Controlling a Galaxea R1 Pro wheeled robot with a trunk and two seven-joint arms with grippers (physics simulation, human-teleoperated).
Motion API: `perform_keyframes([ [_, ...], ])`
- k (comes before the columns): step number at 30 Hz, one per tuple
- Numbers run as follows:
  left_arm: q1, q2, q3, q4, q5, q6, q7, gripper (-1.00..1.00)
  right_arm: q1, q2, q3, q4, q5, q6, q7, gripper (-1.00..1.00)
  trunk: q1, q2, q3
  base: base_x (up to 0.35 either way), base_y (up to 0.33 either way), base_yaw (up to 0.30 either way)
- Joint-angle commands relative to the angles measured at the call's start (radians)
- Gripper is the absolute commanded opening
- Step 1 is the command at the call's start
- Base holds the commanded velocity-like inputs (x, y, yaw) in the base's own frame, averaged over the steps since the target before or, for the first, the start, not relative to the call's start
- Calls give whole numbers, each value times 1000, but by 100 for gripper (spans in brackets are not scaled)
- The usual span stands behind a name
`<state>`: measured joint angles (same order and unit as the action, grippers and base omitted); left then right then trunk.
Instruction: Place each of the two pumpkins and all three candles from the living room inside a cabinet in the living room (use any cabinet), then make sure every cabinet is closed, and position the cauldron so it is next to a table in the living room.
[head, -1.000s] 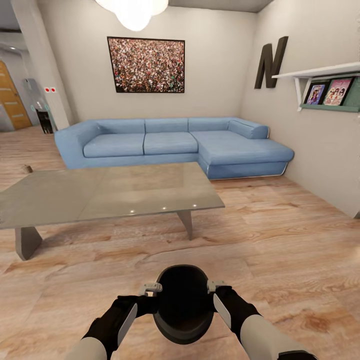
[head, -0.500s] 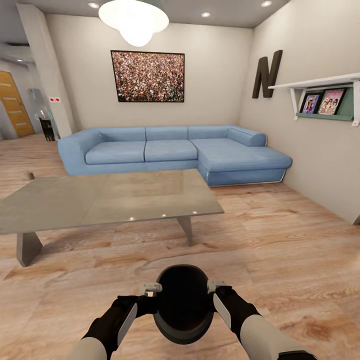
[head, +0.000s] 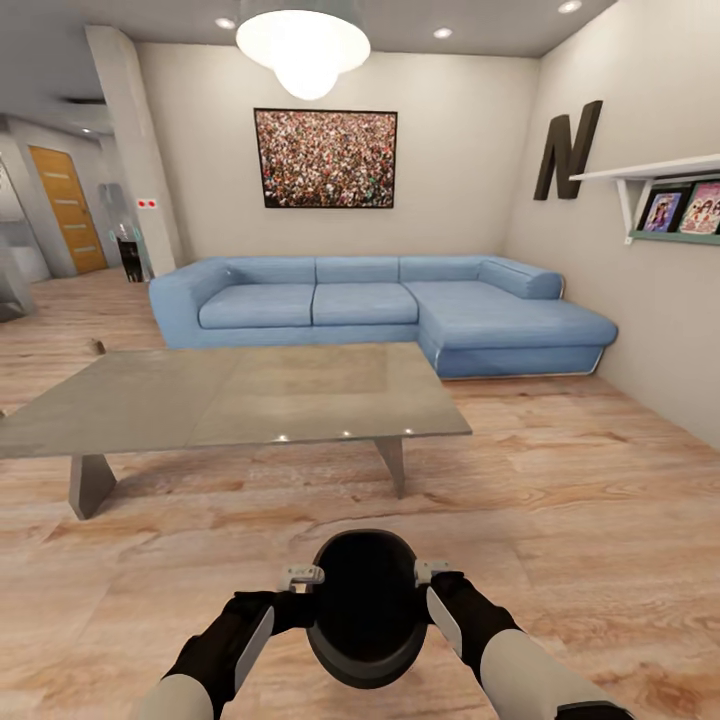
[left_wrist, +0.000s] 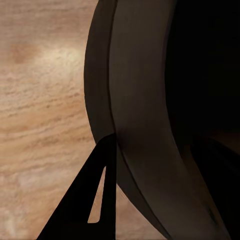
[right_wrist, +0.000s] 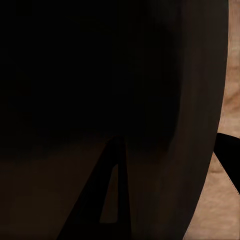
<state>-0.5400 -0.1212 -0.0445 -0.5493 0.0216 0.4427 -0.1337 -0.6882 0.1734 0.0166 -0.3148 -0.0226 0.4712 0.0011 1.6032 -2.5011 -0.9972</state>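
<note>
A: Where to look for the cauldron (head: 367, 608)?

B: At 6 o'clock in the head view, low and centred, mouth facing the camera. Pinched between left gripper (head: 291, 597) at its 9 o'clock and right gripper (head: 443, 592) at its 3 o'clock.

A: Clamped, or just resting against it?

B: Closed narrow on the rim from both sides, judging by the head view together with the wrists. Up close from the left wrist: curved black wall (left_wrist: 145, 100), with left outer finger (left_wrist: 95, 200) lying against the outside. Cannot see the inner finger there.

A: Same from the right wrist?

B: Nearly. Mostly dark cauldron wall (right_wrist: 125, 75), right outer finger (right_wrist: 107, 200) pressed to it, plus a thin strip of wooden floor (right_wrist: 232, 100) past the rim. More floor from the left wrist camera.

A: And the table (head: 250, 400)?

B: Seen from the head camera alone. Grey slab on angled legs, toward 11 o'clock from the cauldron, apart from it, with bare floor (head: 560, 500) between.

A: Anything beyond?

B: Blue corner sofa (head: 380, 310) at 12 o'clock behind the table, framed picture (head: 325, 158) above it, ceiling lamp (head: 303, 45) higher up. Big letter N (head: 567, 150) and a wall shelf (head: 660, 170) toward 2 o'clock. Orange door (head: 65, 205) toward 10 o'clock.

A: Any small items?

B: One small brown stub (head: 97, 346) on the floor near 10 o'clock, past the table's far corner. Too tiny to identify.
</note>
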Motion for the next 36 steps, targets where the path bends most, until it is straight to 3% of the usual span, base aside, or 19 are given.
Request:
perform_keyframes([
  [1,0,-1,-4,0,29,8,-8,-100,-1,0,7,-4,-6,-22,1,-100,0,0,-1,258,0,22],
  [12,0,0,-3,0,29,8,-8,-100,-1,0,8,-4,-7,-20,3,-100,0,0,-1,297,0,3],
  [20,0,0,-3,0,29,8,-8,-100,-1,0,8,-4,-7,-22,3,-100,0,0,-1,121,0,3],
  [36,0,0,-3,0,29,8,-8,-100,-1,0,7,-4,-7,-23,4,-100,0,0,3,250,0,93],
])
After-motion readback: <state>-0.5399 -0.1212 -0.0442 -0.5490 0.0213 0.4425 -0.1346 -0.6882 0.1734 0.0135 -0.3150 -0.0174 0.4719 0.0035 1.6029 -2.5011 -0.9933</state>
